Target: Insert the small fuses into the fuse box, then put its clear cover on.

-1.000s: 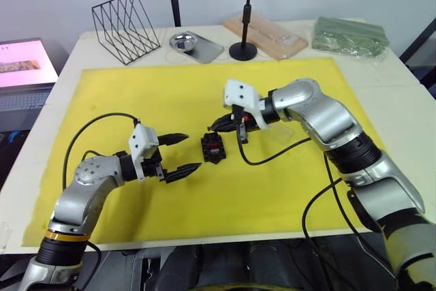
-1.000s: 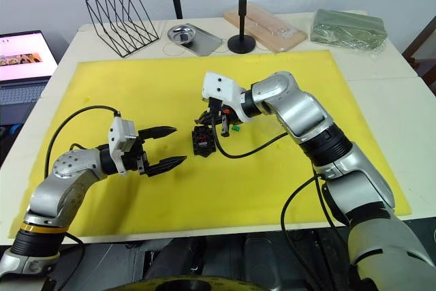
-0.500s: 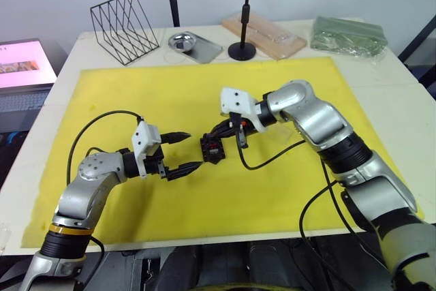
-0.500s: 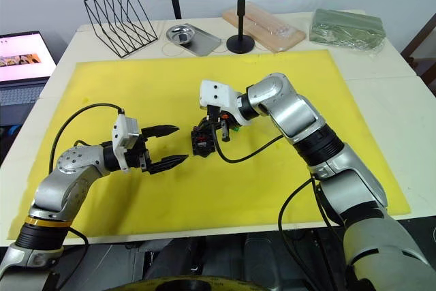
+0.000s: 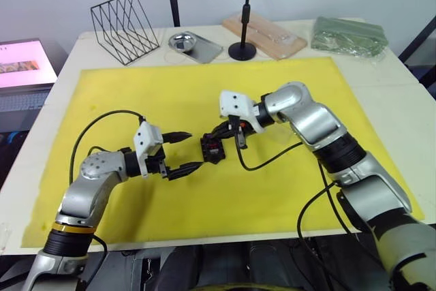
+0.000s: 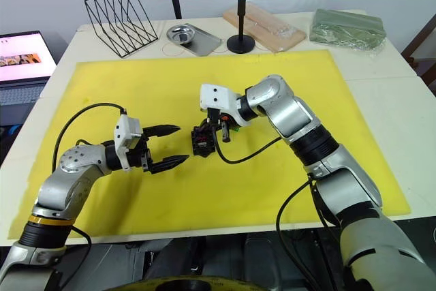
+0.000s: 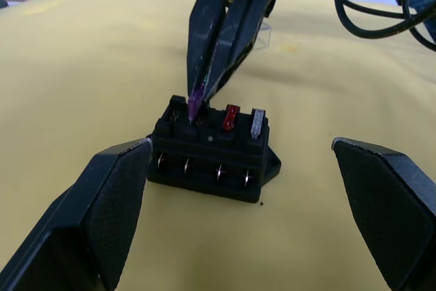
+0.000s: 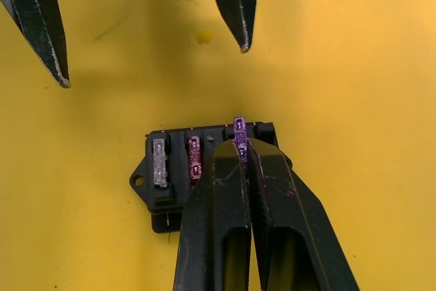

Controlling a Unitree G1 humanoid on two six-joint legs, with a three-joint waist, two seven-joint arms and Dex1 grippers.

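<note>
Purple plastic blade fuse, pinched upright in the right gripper, sits directly over the third slot of the small black fuse box mid-mat, beside seated red and grey fuses, while the left gripper gapes wide just alongside.

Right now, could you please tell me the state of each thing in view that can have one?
Small black plastic fuse box: uncovered, two slots empty.
Red fuse: seated.
Grey fuse: seated.
Purple fuse: pinched, at its slot.
Right tool: shut on it.
Left tool: open, empty.
</note>
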